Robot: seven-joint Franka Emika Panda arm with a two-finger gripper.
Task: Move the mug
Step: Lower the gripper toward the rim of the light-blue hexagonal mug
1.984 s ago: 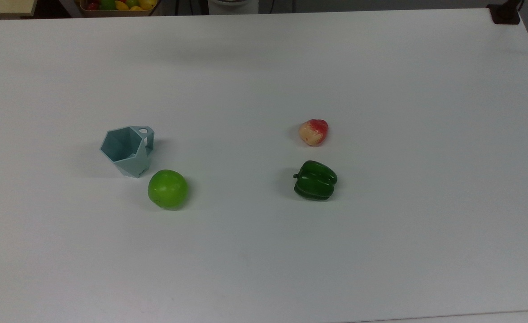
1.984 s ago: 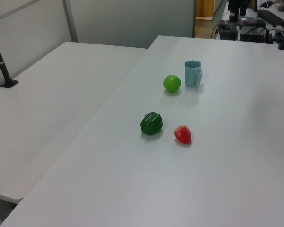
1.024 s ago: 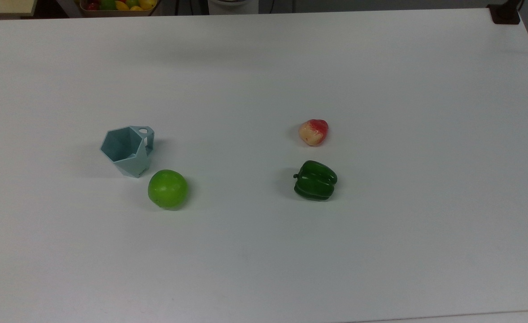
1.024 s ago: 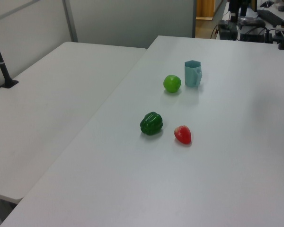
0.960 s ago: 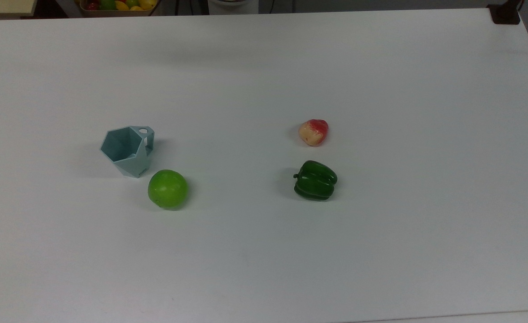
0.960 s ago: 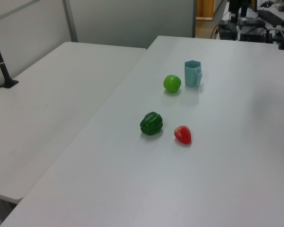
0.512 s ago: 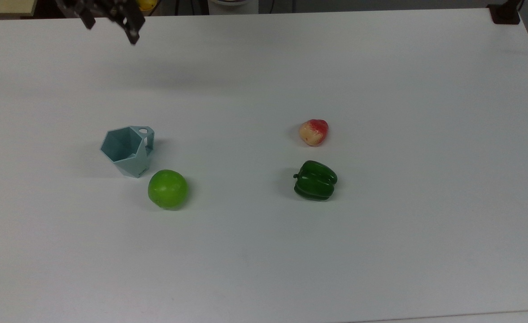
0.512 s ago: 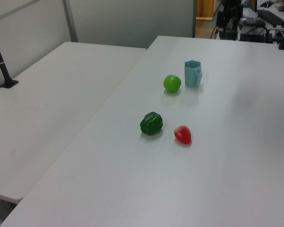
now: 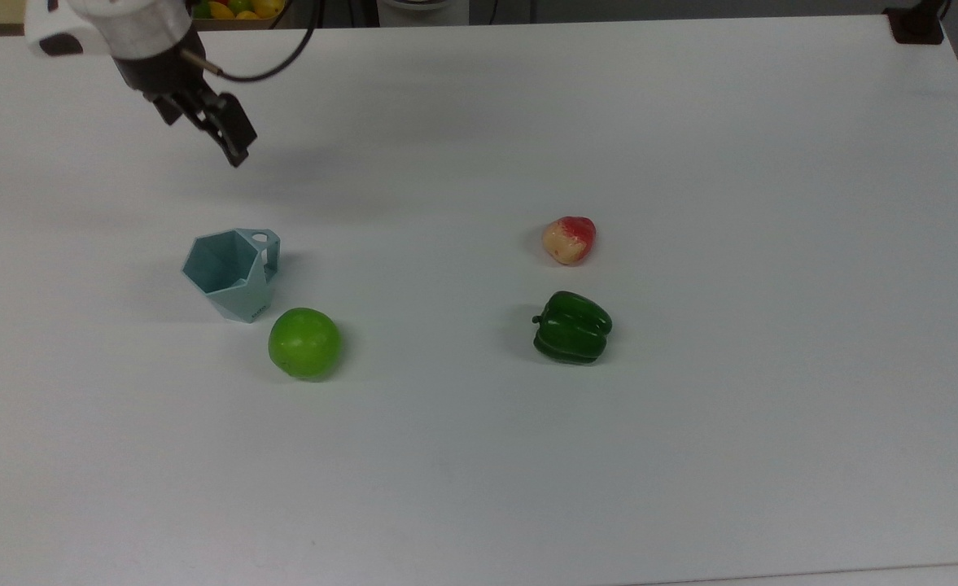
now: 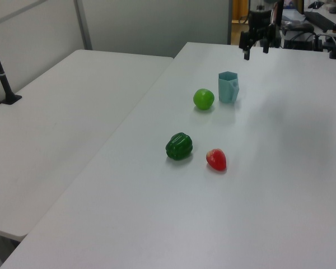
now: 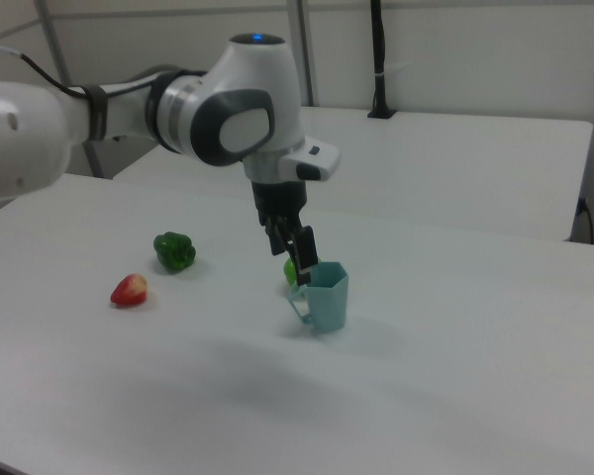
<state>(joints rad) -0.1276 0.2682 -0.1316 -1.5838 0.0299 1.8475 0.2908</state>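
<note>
Top view: the mug (image 9: 234, 273) stands upright on the table (image 9: 690, 448), left of centre, just beside a green apple (image 9: 304, 343); the gripper (image 9: 204, 126) hovers beyond it, fingers spread, holding nothing.

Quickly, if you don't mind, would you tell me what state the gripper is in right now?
Gripper: open, holding nothing, up in the air apart from the mug.

No legible txt, labels or nos. anywhere. The small pale teal-blue faceted plastic mug (image 9: 234, 273) has a dark mark low on its side in the top view. Too small to read.
</note>
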